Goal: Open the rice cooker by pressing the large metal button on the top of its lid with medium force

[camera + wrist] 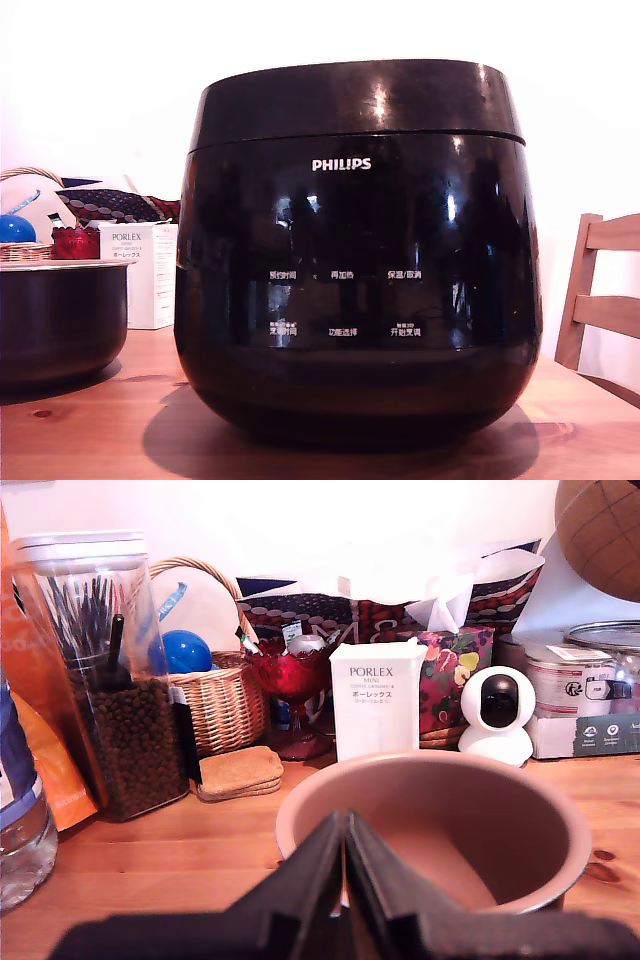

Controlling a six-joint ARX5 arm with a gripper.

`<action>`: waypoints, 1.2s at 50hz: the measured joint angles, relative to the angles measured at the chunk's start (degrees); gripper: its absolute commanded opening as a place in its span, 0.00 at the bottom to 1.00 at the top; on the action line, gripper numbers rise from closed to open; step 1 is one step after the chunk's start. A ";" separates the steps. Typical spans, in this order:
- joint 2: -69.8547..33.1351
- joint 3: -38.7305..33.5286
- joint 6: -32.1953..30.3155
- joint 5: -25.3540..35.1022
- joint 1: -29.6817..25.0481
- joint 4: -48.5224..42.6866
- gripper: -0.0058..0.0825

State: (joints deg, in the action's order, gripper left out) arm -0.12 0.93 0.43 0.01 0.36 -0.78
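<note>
Wooden table (90,430): rice cooker (355,250) (exterior view only)

Glossy black rice cooker (357,290) upright on wood – lid (355,100) shut, seam level.

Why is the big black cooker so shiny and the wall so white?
In the exterior view, the rice cooker mirrors room lights as bright glare on its lid; the wall behind is overexposed. In the wrist view, the shut gripper looks dark and soft-edged, too near the lens.
</note>
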 measured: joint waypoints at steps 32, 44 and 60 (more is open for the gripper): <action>0.31 -0.57 8.37 3.06 3.10 -4.04 0.04; 0.31 -0.57 9.60 5.57 3.10 0.63 0.04; 0.31 -0.50 14.58 15.93 1.77 8.94 0.04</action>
State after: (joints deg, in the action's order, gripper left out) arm 0.19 0.43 15.00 15.94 2.13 8.16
